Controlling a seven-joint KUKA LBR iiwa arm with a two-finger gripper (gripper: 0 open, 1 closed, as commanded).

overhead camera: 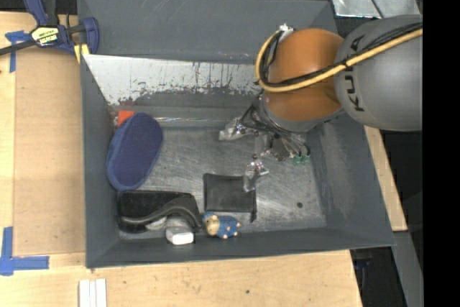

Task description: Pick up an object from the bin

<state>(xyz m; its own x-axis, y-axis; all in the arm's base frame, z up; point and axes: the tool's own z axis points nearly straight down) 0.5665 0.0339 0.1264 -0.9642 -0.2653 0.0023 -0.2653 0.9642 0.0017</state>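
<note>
reaches into the grey bin (215,25) from 3 o'clock, with the orange wrist cover (302,75) bulking over the claw (257,160) and hiding most of it. cannot tell whether released or clenched; sees nothing gripped in it. hangs the claw low near the middle of the floor, with its lowest part right at the 1 o'clock corner of a flat black square (228,199), touching or barely apart, hard to say which. takes that square for the likeliest target, being nearest. lies flat at about 5 o'clock of the floor, so probably calls for a pinch across an edge rather than down onto the face, hence perhaps the position at a corner. finds the rest gathered along the walls, likely slid there off the sloped sides: a blue oval pouch (134,149) leaning at 9 o'clock, with a bit of orange (126,116) tucked at its 12 o'clock end; a black curved piece (154,208) at 7 o'clock; a small white piece (180,236) and a small blue-and-tan figure (221,225) at 6 o'clock, against the near wall just below the square. notes something small and green (300,158) at 3 o'clock of the claw, under the cover; cannot say whether loose or part of the rig. judges the pick not yet made.
</note>
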